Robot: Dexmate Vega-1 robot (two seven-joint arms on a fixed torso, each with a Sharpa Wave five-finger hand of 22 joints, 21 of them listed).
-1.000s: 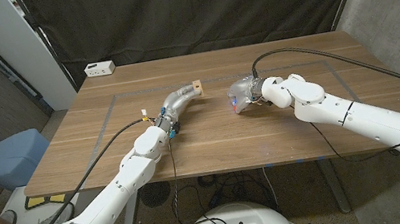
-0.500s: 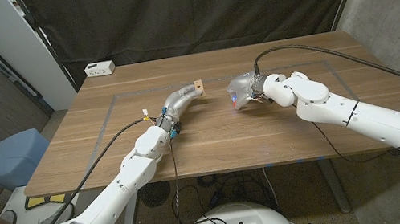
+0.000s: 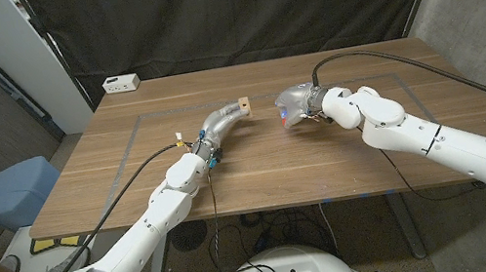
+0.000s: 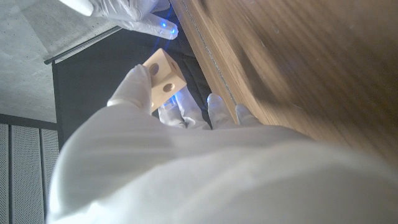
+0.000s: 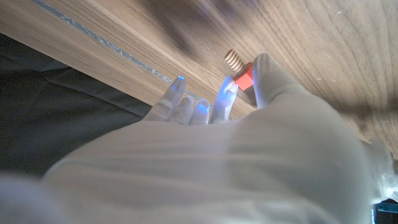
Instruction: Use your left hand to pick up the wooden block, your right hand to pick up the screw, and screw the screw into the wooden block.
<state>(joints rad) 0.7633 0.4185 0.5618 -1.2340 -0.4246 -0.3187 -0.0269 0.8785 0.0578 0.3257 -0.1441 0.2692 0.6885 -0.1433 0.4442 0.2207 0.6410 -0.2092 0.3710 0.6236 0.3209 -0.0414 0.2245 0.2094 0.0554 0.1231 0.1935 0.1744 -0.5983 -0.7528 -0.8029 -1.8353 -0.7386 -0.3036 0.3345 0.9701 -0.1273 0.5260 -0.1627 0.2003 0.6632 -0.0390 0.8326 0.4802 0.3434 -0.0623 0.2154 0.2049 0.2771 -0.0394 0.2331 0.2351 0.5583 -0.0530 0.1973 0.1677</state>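
Wooden bench (image 3: 326, 157), mid-back: left hand (image 3: 218, 120) pinches block (image 3: 242, 105) aloft, hole facing out. Right hand (image 3: 294, 106) grips screw (image 5: 239, 67) by red head, near block. Both look light, stiff; block prob. not slippery.

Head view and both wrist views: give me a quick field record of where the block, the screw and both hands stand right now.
left hand: holds the wooden block above the table
block hole: round hole visible on one face in the left wrist view
right hand: pinches the screw by its red head, threaded end sticking out
block and screw: apart, not yet joined
white box: at the table's far left corner
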